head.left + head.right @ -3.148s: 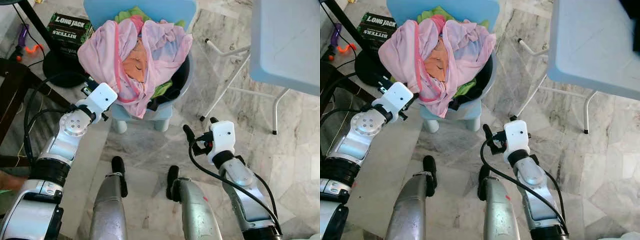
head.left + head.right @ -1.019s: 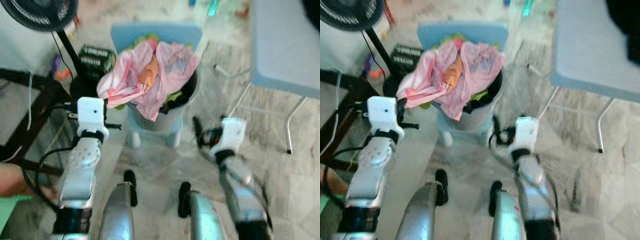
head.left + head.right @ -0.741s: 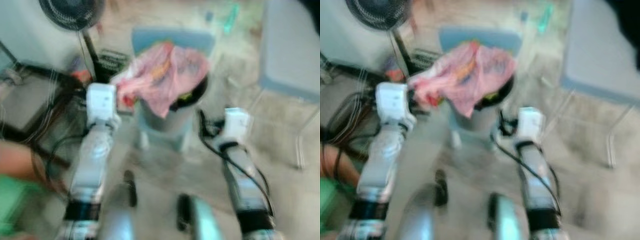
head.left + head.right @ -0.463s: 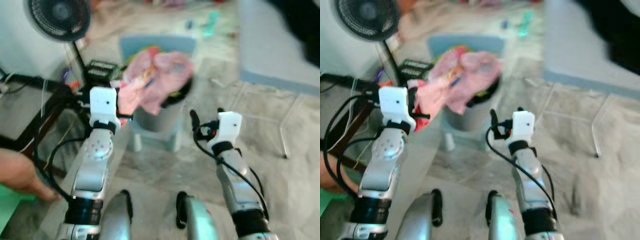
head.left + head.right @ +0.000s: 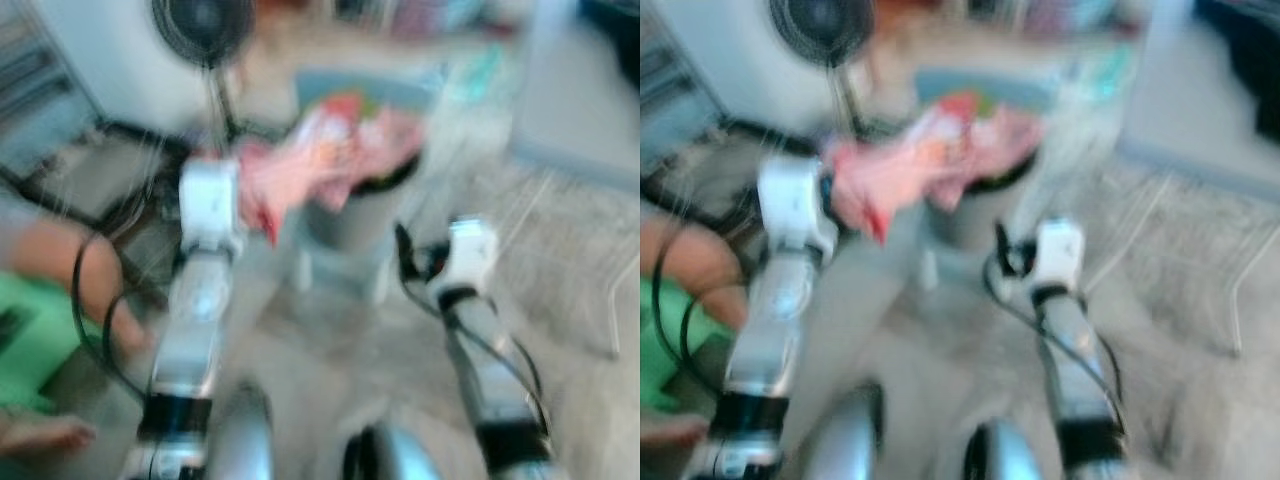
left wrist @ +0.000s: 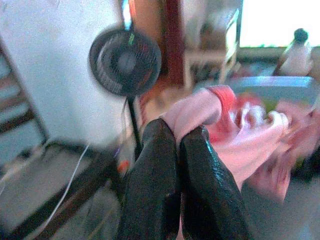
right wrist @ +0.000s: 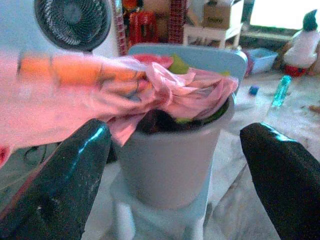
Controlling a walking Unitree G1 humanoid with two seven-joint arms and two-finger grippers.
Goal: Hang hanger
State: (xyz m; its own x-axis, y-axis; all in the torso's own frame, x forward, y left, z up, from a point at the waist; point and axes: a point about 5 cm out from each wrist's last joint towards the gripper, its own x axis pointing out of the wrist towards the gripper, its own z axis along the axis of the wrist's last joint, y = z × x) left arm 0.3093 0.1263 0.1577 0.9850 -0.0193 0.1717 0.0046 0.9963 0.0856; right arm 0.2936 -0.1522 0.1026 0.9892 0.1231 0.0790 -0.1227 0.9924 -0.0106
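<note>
The eye views are heavily blurred. A pile of pink clothes (image 5: pixel 340 150) fills a grey bucket (image 7: pixel 170 160) that stands on a pale blue stool (image 5: pixel 345 275). My left gripper (image 6: pixel 177 132) is shut on a fold of the pink garment (image 6: pixel 235 125), held left of the bucket, and the cloth stretches from the pile to it. My right gripper (image 7: pixel 175 135) stands open in front of the bucket with nothing between its fingers (image 7: pixel 65 175).
A black standing fan (image 6: pixel 125 61) is behind the bucket on the left, beside a dark frame (image 5: pixel 120 150). A white folding table (image 5: pixel 580 100) stands on the right. A person's leg (image 5: pixel 60 260) and foot (image 5: pixel 40 435) are close on my left.
The whole picture has shifted and blurred, so the camera has moved. My left gripper has risen and drawn the pink garment out to the left of the pile. The person's leg has come into view.
</note>
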